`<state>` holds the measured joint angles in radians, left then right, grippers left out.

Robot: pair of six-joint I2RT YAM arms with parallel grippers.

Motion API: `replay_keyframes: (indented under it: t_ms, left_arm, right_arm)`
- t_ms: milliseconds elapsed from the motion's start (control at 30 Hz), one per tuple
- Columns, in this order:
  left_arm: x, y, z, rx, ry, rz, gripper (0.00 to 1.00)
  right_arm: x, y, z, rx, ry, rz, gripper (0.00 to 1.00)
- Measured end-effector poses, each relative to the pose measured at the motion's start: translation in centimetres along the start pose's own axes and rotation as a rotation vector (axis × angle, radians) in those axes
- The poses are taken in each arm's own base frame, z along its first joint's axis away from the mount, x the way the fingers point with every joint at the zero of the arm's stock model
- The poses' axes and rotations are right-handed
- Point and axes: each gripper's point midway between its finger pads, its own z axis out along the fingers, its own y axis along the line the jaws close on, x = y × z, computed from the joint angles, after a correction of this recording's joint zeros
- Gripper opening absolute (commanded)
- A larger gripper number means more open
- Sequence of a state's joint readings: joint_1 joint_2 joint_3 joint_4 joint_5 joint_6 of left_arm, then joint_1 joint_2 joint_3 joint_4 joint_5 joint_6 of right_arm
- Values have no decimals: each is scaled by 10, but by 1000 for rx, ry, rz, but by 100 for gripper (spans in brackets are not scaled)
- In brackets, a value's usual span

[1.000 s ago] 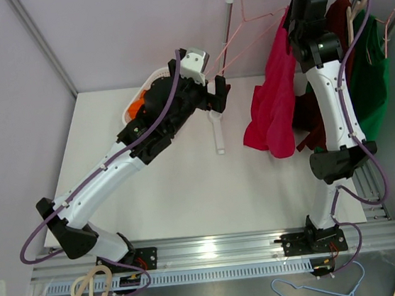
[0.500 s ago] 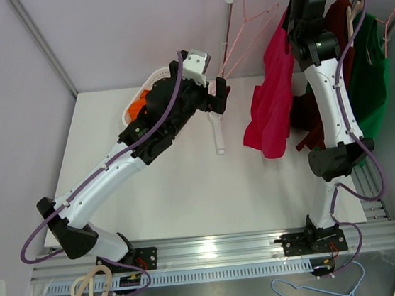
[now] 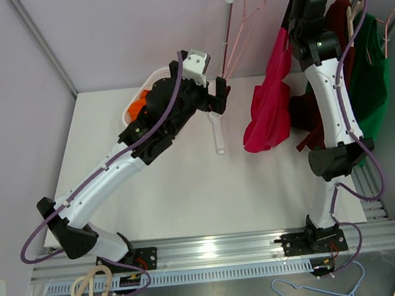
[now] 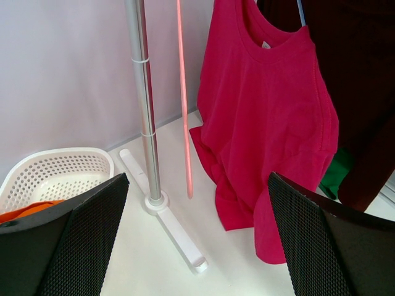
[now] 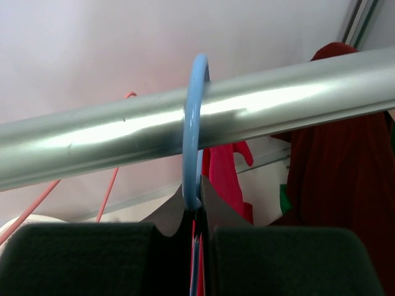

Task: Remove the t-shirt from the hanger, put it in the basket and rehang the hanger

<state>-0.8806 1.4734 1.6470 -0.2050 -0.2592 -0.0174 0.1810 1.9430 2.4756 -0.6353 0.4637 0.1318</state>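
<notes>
The right end effector (image 5: 196, 213) is clamping the blue hanger (image 5: 192, 123) at the rail (image 5: 278, 105). The pink t-shirt (image 3: 267, 104), hanging just right of the left gripper, is bunching higher than a second ago. The left end effector (image 4: 197, 243) is waiting open, so removal is probably only beginning.

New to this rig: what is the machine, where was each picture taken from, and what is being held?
Two robot arms are bolted at the near edge of a white table. The wide picture looks down from above and behind them; the other two come from a camera on each wrist. The left claw is open and empty, facing a pink t-shirt that hangs on a blue hanger from a metal rail. The right claw is shut on that hanger just below its hook. On the table stand the rack's foot and a white basket holding something orange.
</notes>
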Motion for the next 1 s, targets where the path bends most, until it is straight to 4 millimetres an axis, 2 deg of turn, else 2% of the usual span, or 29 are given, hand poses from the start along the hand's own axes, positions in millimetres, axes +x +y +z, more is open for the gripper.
replay_keyframes:
  t_ms: [133,267,467,600,733,800,900,1000]
  left_arm:
    - [-1,-2,0,2,-3,10,100]
    - [-3,-10,-2,13,-18,40,100]
    - [2,-31,-19,57,-51,86,99]
    - [-6,-57,-39,106,-102,123,100]
    - [-8,-100,-76,209,-170,154,100]
    - [1,-122,-98,273,-189,172,100]
    - [26,-143,-130,363,-204,183,100]
    - [56,-151,-147,416,-203,188,100]
  right_arm:
    - [-7,3,-6,-18,-13,-17,0]
    - [-21,9,-24,-46,-40,-35,0]
    - [-57,17,-82,-95,-112,-28,0]
    - [-69,7,-119,-88,-137,-3,0]
    - [-62,-8,-142,-29,-122,37,0]
    - [-50,-12,-149,4,-100,56,0]
    - [-29,-15,-158,35,-56,76,0]
    - [-14,-16,-166,49,-14,93,0]
